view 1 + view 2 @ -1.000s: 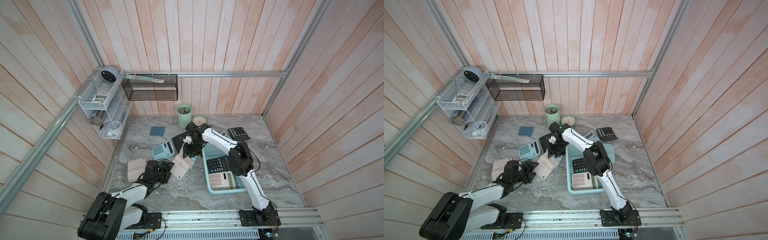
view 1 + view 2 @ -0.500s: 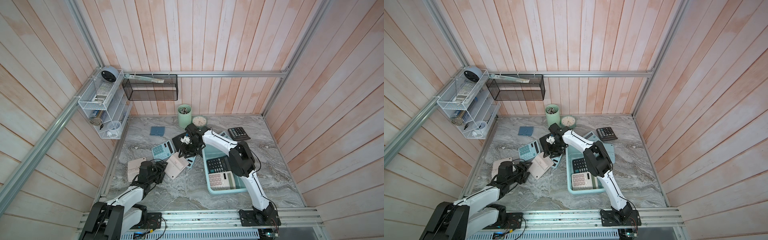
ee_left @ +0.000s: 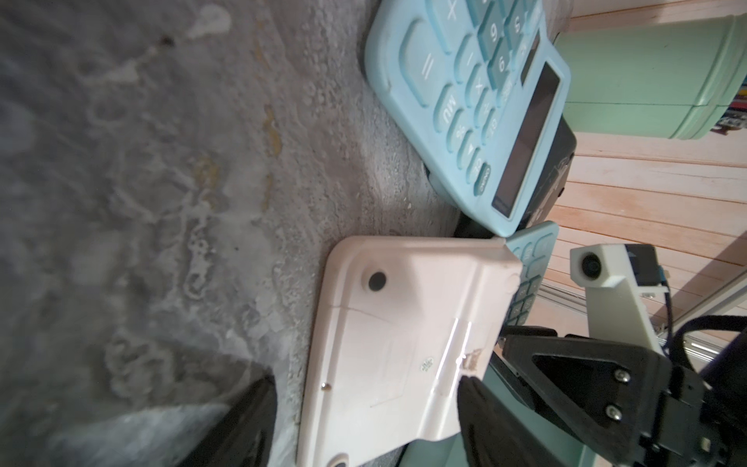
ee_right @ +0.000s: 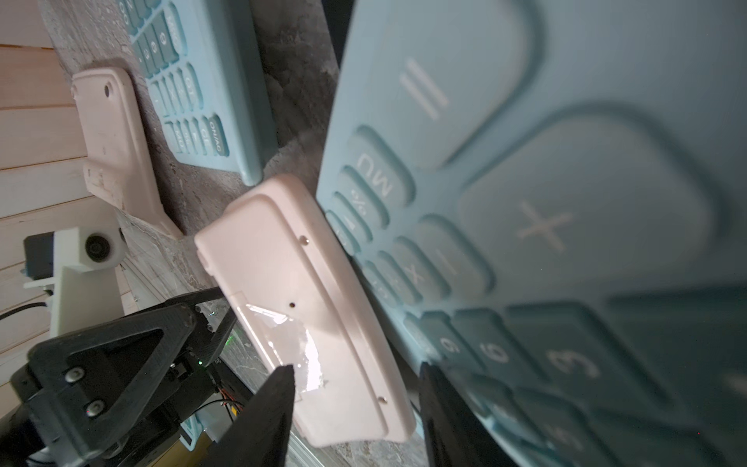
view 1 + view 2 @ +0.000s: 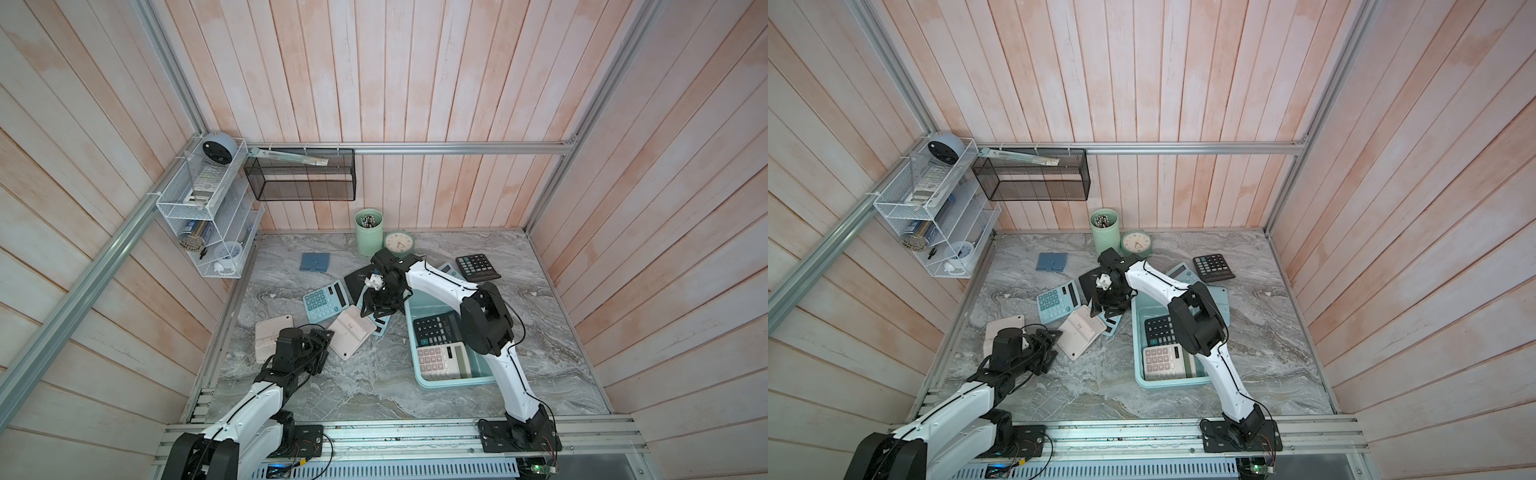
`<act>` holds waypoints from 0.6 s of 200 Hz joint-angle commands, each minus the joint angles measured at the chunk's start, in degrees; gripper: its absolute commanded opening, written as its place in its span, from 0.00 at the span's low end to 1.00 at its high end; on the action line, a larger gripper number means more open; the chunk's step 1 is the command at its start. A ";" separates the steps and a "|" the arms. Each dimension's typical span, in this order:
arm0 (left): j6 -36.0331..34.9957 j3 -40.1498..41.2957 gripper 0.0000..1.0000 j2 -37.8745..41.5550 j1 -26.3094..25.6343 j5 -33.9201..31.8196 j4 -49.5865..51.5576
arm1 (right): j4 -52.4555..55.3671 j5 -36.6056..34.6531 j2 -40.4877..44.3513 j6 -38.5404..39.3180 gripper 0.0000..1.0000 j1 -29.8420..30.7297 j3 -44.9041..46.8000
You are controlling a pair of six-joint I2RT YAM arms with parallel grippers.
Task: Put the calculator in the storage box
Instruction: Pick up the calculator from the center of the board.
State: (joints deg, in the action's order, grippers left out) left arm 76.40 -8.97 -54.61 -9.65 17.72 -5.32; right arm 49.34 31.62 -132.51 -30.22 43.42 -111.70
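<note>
Left wrist view: left gripper (image 3: 364, 412) has jaws wide apart, gripping nothing; face-down pale pink calculator (image 3: 404, 323) lies just ahead, its near end btwn them. In both top views the storage box (image 5: 453, 381) sits on the desk (image 5: 374, 395) and already holds 2: white calculator (image 5: 438, 361) at the near end, black calculator (image 5: 434, 330) behind it; so task partly done. Right wrist view: right gripper (image 4: 355, 376) is astride the pale pink calculator's far end, jaws abt half open; can't tell if pinching. Still outside the box: pale pink calculator, 2nd pink calculator (image 5: 272, 338), blue calculator (image 5: 324, 299), far black calculator (image 5: 478, 268), plus others partly hidden.
</note>
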 commanded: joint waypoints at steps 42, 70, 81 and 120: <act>2.14 1.11 0.72 -9.60 -3.09 0.41 -4.00 | -4.70 4.67 -0.38 -3.74 0.60 1.12 2.87; 2.78 1.41 0.71 -13.92 -3.05 1.19 -9.03 | -9.71 8.42 0.57 -6.16 0.61 1.41 5.35; 2.57 1.37 0.71 -14.56 -3.03 1.36 -9.45 | -13.36 10.24 1.63 -7.87 0.61 1.32 7.41; 2.34 1.46 0.71 -14.17 -2.57 1.62 -9.28 | -29.79 15.84 6.47 -17.05 0.59 0.62 16.26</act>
State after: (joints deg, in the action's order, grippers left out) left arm 78.26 -9.63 -67.00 -12.01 18.15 -20.78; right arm 31.46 39.86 -128.62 -39.81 42.59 -99.55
